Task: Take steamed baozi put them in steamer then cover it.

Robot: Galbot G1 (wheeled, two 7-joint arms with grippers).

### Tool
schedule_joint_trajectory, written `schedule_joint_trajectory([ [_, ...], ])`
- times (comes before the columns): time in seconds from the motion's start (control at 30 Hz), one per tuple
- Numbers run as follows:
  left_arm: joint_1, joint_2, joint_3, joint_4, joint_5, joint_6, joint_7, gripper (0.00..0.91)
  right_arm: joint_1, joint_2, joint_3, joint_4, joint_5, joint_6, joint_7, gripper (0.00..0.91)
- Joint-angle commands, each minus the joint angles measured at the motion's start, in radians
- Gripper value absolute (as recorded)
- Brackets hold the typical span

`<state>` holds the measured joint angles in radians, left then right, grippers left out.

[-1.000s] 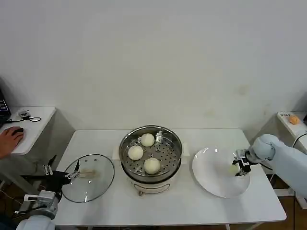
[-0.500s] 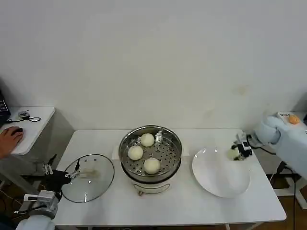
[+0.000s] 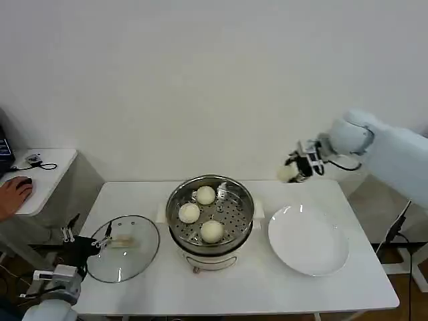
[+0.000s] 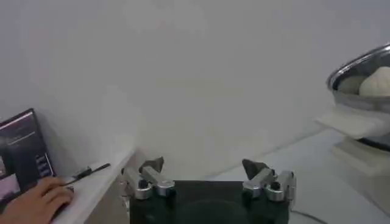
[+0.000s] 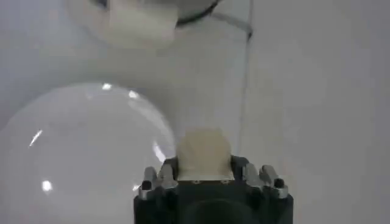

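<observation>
Three cream-white baozi [image 3: 212, 230] lie on the perforated tray of the shiny steamer [image 3: 175, 200] at the table's middle. High above the table, to the right of the steamer, my right gripper [image 3: 291, 171] is shut on another baozi [image 5: 203, 153]. The glass cover [image 3: 124, 248] with its pale handle lies flat at the table's left. My left gripper [image 4: 209, 175] hangs open and holds nothing, high by the table's left front corner, near the cover. A bun [image 4: 379, 82] shows inside the steamer rim [image 4: 356, 66] in the left wrist view.
A bare white plate [image 3: 308, 240] sits at the table's right, under and in front of the right gripper. On a side desk at far left, a person's hand [image 3: 13, 194] rests on a mouse. A small stand with an orange object [image 3: 409, 166] is at far right.
My right gripper has lifted the baozi off the white plate and carried it up and left, toward the steamer. The left arm has stayed still.
</observation>
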<state>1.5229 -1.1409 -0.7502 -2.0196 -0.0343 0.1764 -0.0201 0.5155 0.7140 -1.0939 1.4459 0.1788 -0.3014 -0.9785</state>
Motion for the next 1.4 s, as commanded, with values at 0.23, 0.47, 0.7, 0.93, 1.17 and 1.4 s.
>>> schedule_joint_trajectory([
  [0.23, 0.007, -0.01, -0.017, -0.005, 0.006, -0.001, -0.001, 0.907, 0.094, 0.291, -0.176, 0.057, 0.434, -0.282, 0.204, 0.584],
  [0.47, 0.011, -0.011, -0.027, 0.001, 0.004, -0.007, -0.001, 0.907, 0.036, 0.314, -0.214, 0.035, 0.453, -0.323, 0.239, 0.584],
  [0.7, 0.01, -0.009, -0.037, 0.001, 0.001, -0.008, -0.001, 0.907, -0.029, 0.323, -0.21, -0.01, 0.401, -0.329, 0.244, 0.584],
  [0.93, 0.01, -0.011, -0.034, 0.002, 0.001, -0.01, -0.001, 0.907, -0.051, 0.335, -0.203, -0.035, 0.374, -0.331, 0.245, 0.584],
  [1.17, 0.013, -0.011, -0.04, 0.005, -0.001, -0.013, -0.001, 0.907, -0.059, 0.347, -0.2, -0.052, 0.346, -0.327, 0.246, 0.584],
  [1.4, 0.015, -0.012, -0.042, 0.004, -0.001, -0.015, -0.001, 0.907, -0.074, 0.35, -0.2, -0.061, 0.313, -0.322, 0.246, 0.584],
])
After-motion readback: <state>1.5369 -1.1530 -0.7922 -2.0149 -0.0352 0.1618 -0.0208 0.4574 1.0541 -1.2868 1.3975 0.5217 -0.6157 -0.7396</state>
